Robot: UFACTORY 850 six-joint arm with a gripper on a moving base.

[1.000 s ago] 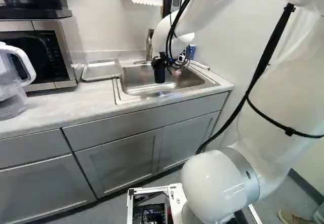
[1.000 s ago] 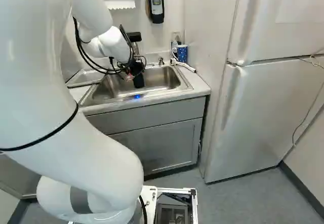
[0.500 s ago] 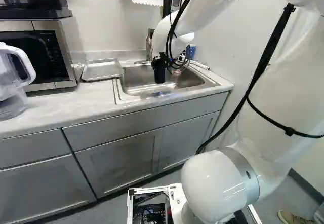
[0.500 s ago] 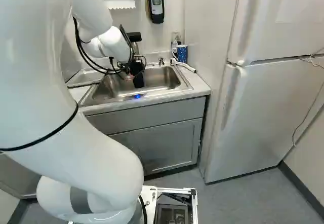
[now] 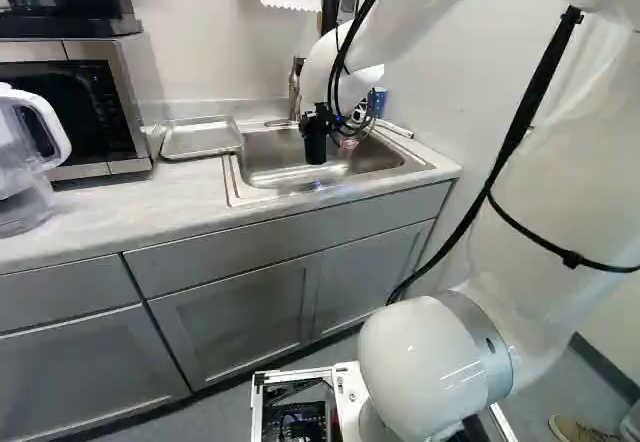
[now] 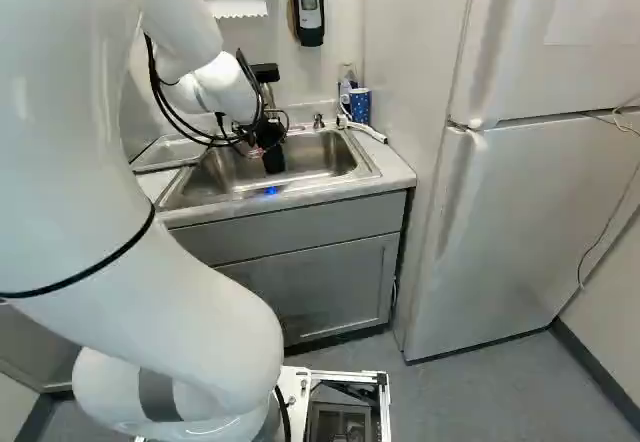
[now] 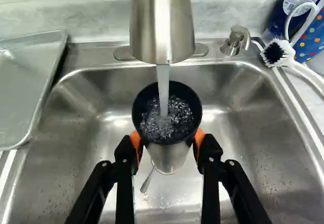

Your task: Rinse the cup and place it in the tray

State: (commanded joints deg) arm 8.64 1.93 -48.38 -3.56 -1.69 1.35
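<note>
My gripper (image 5: 318, 120) hangs over the sink (image 5: 265, 158) in the left base view, with the dark cup (image 5: 315, 149) below its wrist. In the wrist view the gripper (image 7: 167, 145) is shut on the cup (image 7: 169, 158), orange pads pressing it from two sides. Its round black mouth faces the camera, under the metal faucet (image 7: 162, 21). A stream of water (image 7: 163, 84) runs into it, and bubbling water fills its inside. The flat metal tray (image 7: 23, 89) lies on the counter beside the sink.
A soap pump (image 7: 235, 40), a dish brush (image 7: 278, 52), a dotted blue cup (image 7: 311, 36) and a blue bottle (image 7: 298, 6) stand or lie by the sink. A spoon-like utensil (image 7: 147, 181) rests in the basin. A microwave (image 5: 95, 102) and clear pitcher (image 5: 25, 162) sit further along the counter.
</note>
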